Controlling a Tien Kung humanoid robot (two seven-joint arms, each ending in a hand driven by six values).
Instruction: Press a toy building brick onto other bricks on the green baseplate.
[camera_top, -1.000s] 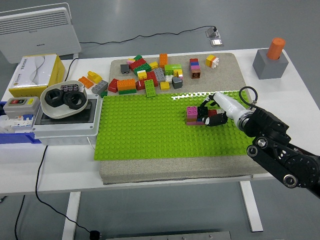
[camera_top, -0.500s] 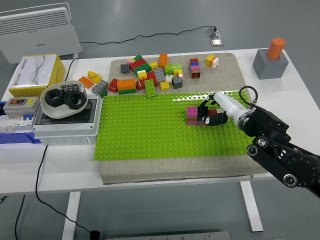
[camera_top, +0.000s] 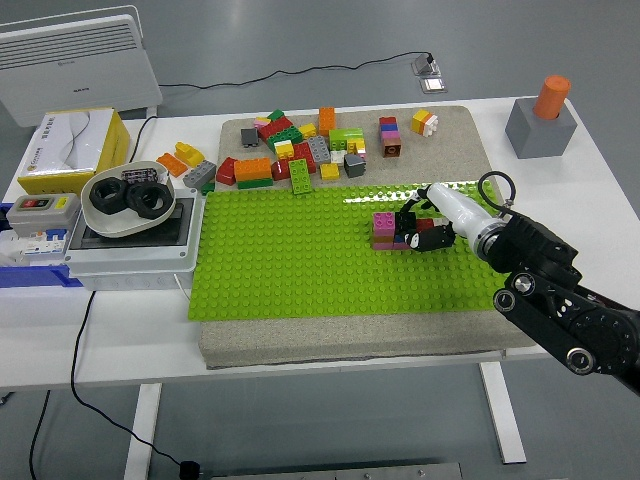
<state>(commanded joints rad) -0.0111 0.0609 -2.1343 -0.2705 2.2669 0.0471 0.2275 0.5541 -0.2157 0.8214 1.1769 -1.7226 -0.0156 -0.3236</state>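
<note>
we take the green baseplate (camera_top: 300, 260) as our landmark. off its left edge we have a grey box (camera_top: 130, 245) carrying a white bowl (camera_top: 125, 200) of black rings, and behind that a yellow tissue box (camera_top: 75, 150). just beyond the baseplate's far edge lies the loose pile of bricks (camera_top: 300, 150), untouched and well apart from our work.

right of the baseplate's centre stands the small brick stack (camera_top: 384, 231), pink on top with darker layers below, seated on the studs. our right hand (camera_top: 420, 228) reaches in from the baseplate's right side, its dark fingers (camera_top: 408, 225) curled close against the stack's right face. something red and dark sits within the fingers, which we take to be the brick being pressed, but we cannot tell for sure where brick ends and finger begins. our left hand is not in view.

we judge the step in hand to be the seating press itself. to do it well we want the brick squared to the stud grid before we load it, since a skewed brick will jam rather than click. we should push straight down, not sideways, because a lateral shove from the right could tip the stack or slide the baseplate on its beige mat (camera_top: 450, 130). we would press evenly and release only once the brick sits flush.
</note>
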